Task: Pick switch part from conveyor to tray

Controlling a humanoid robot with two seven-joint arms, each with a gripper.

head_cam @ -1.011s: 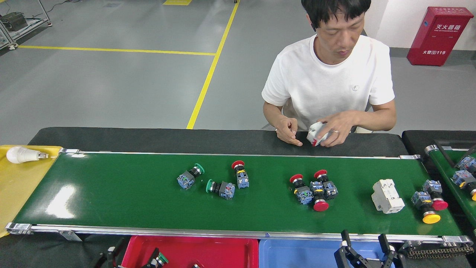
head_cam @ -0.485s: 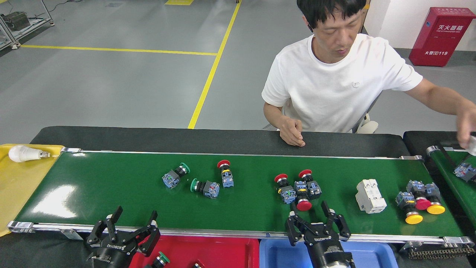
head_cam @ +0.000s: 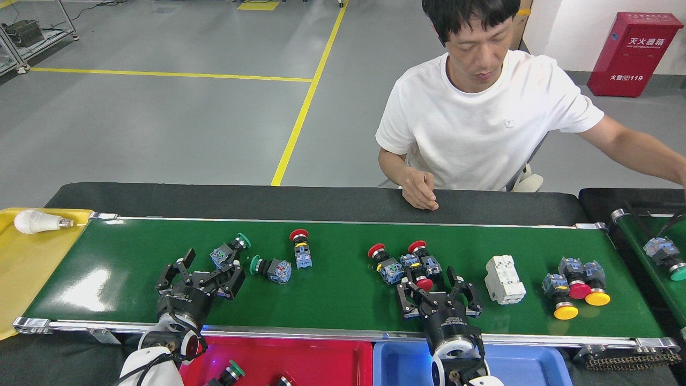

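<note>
Head view: switch parts lie scattered along the conveyor [head_cam: 343,300]. The left end effector [head_cam: 203,271] hovers over the belt with fingers spread and nothing in them, just beside a green switch [head_cam: 228,252]. The right end effector [head_cam: 437,292] is also spread and empty, right next to a cluster of red switches [head_cam: 407,264]. The red tray [head_cam: 321,362] and blue tray [head_cam: 525,367] sit below the near rail. A person [head_cam: 482,123] sits behind.

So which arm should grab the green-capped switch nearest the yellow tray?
Left. The left gripper is open right beside that green-capped switch, while the right gripper sits further along the conveyor by the red-capped cluster.
</note>
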